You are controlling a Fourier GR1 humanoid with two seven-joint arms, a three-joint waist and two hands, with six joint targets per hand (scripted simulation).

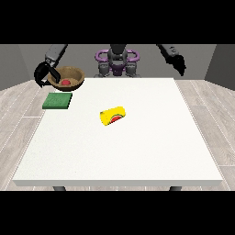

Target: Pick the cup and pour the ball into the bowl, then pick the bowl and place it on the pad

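Observation:
A brown bowl with a red ball inside hangs above the table's far left corner. The hand at the view's left has its fingers curled round the bowl's left rim. Just below the bowl, a green pad lies flat on the table. A yellow cup lies on its side near the table's middle, red showing on its side. The hand at the view's right hangs above the far right corner, away from everything, fingers pointing down and relaxed.
The white table stretches wide in front of the cup. The robot's torso stands behind the far edge.

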